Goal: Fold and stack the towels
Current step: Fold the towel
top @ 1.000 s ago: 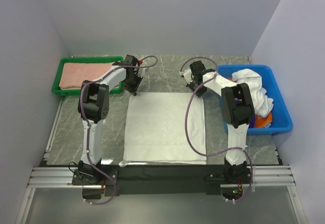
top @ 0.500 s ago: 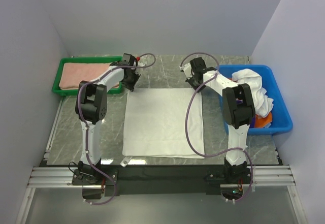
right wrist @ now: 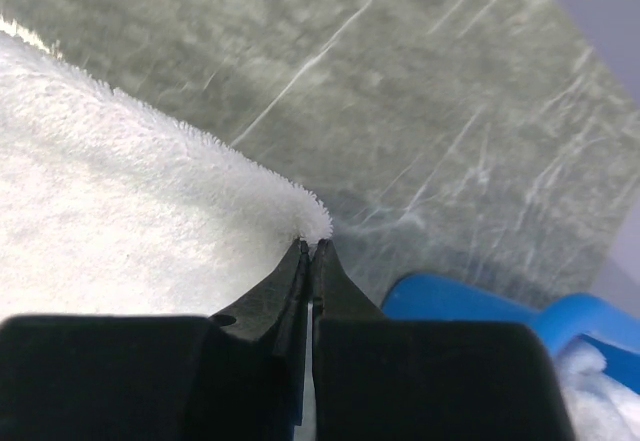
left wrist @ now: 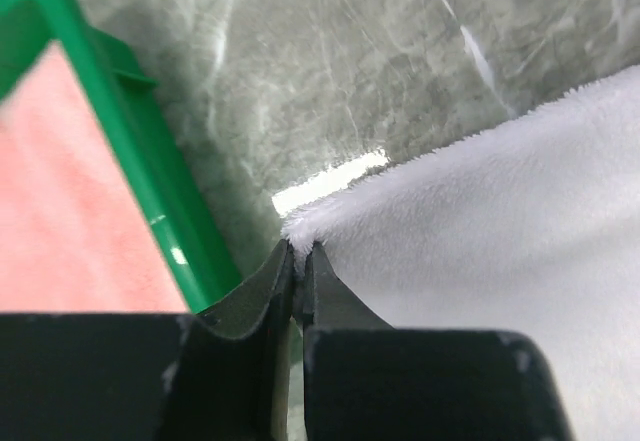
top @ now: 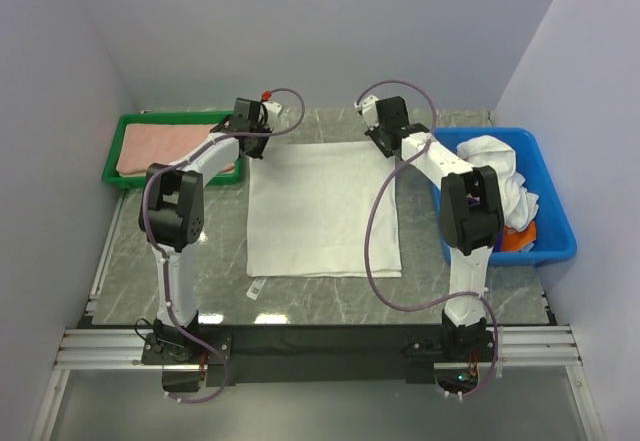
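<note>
The left gripper was pinched tight on the far-left corner of a white terry-cloth towel, its two black fingers pressed together with only the fluffy hem between them. The right gripper was closed the same way on the far-right corner.

The white terry-cloth towel was spread as a rectangle over the middle of the grey marble-patterned table, with its far edge held up off the table between the two grippers. A small white tag sat at the towel's near-left corner. Any printing on it was too small to read, and I could not tell whether it was sewn to the hem.

To the left, a folded salmon-pink cloth towel lay in a green plastic tray, whose wall stood just beside the left gripper in the wrist view. To the right, a blue plastic bin held crumpled white towels over a bit of orange cloth.
</note>
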Controlling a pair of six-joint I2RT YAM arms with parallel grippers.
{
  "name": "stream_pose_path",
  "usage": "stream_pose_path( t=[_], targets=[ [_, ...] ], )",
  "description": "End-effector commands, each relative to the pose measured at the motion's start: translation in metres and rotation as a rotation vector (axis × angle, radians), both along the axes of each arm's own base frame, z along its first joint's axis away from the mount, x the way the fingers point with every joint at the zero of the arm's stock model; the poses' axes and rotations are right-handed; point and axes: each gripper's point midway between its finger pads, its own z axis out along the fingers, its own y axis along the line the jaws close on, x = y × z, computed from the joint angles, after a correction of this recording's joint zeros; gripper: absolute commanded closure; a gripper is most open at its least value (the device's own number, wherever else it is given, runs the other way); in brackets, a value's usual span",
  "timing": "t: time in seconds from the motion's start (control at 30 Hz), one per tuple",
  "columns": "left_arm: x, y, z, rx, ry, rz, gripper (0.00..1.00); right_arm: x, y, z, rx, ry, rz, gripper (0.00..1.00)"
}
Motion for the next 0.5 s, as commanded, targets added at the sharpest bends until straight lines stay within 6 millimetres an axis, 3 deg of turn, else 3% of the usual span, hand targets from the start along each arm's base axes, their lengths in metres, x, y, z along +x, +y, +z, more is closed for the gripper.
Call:
stream_pose_path(
  t=[0.0,0.03,0.1,0.17,0.2,0.23,0.3,0.37,0.47],
  targets=[
    [0.014,0.026,0.063,0.016,-0.196,0.078,0.99,0.014,-0.021,0.074,-0.002,-0.229,-0.096,1.00],
    [0.009,0.026,0.058,0.013,-0.186,0.072,0.99,0.008,-0.022,0.067,-0.002,-0.219,-0.093,1.00],
    [0.005,0.026,0.070,-0.004,-0.213,0.071,0.99,0.003,-0.022,0.075,0.015,-0.240,-0.087,1.00],
    [-0.005,0.025,0.065,-0.015,-0.200,0.061,0.99,-0.006,-0.023,0.072,0.020,-0.229,-0.088,1.00],
    [-0.009,0.026,0.072,-0.023,-0.214,0.062,0.99,-0.009,-0.022,0.072,0.024,-0.234,-0.088,1.00],
    [-0.015,0.026,0.066,-0.027,-0.200,0.064,0.99,-0.016,-0.026,0.064,0.021,-0.217,-0.094,1.00],
    [-0.023,0.025,0.074,-0.045,-0.207,0.055,0.99,-0.022,-0.027,0.069,0.033,-0.239,-0.100,1.00],
    [-0.035,0.025,0.067,-0.056,-0.186,0.054,0.99,-0.033,-0.028,0.060,0.038,-0.219,-0.102,1.00],
    [-0.052,0.024,0.080,-0.084,-0.205,0.043,0.99,-0.050,-0.030,0.066,0.063,-0.235,-0.106,1.00]
  ],
)
